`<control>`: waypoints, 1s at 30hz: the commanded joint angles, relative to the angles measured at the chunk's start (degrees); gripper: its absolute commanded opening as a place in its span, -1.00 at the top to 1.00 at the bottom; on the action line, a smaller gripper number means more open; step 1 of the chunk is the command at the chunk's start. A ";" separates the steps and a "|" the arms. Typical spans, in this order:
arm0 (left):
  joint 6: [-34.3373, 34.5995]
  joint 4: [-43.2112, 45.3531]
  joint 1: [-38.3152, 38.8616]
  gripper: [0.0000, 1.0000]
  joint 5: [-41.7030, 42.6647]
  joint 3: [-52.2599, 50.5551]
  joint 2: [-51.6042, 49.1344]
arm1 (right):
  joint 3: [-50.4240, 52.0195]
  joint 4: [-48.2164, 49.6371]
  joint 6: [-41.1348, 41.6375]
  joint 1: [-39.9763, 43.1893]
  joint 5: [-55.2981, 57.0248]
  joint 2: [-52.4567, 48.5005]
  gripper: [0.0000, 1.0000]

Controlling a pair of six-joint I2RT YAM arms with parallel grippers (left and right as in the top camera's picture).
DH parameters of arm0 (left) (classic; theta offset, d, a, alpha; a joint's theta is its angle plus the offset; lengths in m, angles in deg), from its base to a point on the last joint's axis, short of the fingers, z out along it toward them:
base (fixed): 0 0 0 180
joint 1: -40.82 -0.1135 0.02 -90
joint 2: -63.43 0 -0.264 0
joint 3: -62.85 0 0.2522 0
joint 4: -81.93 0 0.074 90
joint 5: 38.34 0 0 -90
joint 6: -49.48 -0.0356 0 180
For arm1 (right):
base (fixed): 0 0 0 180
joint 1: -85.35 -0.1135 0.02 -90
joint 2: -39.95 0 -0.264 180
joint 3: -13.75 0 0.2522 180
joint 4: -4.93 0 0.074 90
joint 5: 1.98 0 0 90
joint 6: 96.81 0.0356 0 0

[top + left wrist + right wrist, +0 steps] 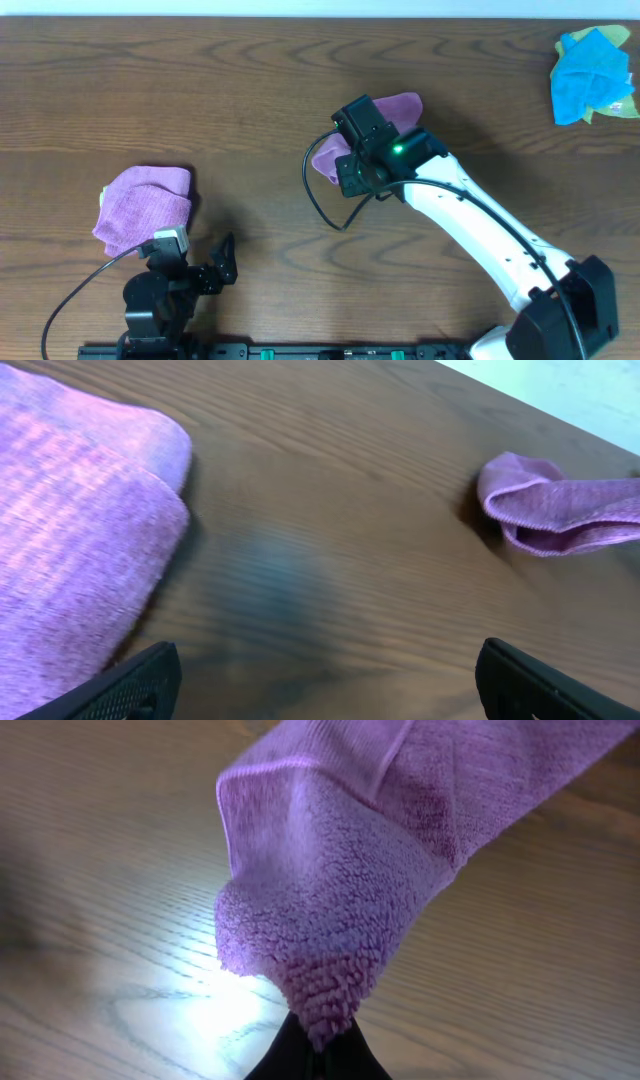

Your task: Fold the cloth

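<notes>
Right gripper [315, 1055] is closed on a corner of the cloth [400, 850]. The right wrist view shows the terry pile pinched between the fingertips, with the rest hanging as a bunched, doubled sheet above the table [250, 80]. From overhead the cloth sits near table centre, mostly under the right wrist, with purple showing on both sides of it. I cannot tell how much of it touches the wood. Left gripper [198, 255] stands wide open and holds nothing. It is parked at the near left edge, just beside a second purple cloth [145, 205] that lies flat in a neat folded pad. A blue cloth [590, 75] is heaped with a yellow-green cloth [612, 105] at the far right corner, well apart. Judgement: the step in hand is picking up and spreading, and no fold has been made. The next move calls for laying the sheet flat, probably with the right arm alone. The hem edges must be lined up before any crease.
</notes>
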 commanded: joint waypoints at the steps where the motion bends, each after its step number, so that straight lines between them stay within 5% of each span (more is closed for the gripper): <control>1: 1.75 -0.63 -0.35 -0.90 3.56 -0.28 0.37 | -0.68 -0.50 2.34 0.24 2.99 0.31 0.97; 8: 2.14 -0.92 -0.35 -0.91 3.61 -0.28 0.37 | -0.68 -5.40 8.76 0.42 10.49 0.50 0.97; 15: 2.14 -0.90 -0.35 -0.91 3.67 -0.28 0.35 | -0.66 -16.00 24.00 0.66 26.23 0.50 0.97; 21: 2.14 -0.85 -0.35 -0.90 4.68 -0.28 0.35 | 2.56 -24.37 35.15 3.69 29.18 0.50 0.96; 23: 2.16 -0.83 -0.35 -0.91 4.96 -0.28 0.35 | 3.89 -25.20 36.04 5.20 29.18 0.50 0.76; 25: 2.16 -0.81 -0.35 -0.91 7.98 -0.28 0.35 | 4.15 -25.55 35.82 6.47 29.20 0.50 0.03; 30: 2.14 -0.87 -0.35 -0.90 14.53 -0.28 0.37 | 4.13 -21.05 28.37 6.25 25.94 2.62 -0.22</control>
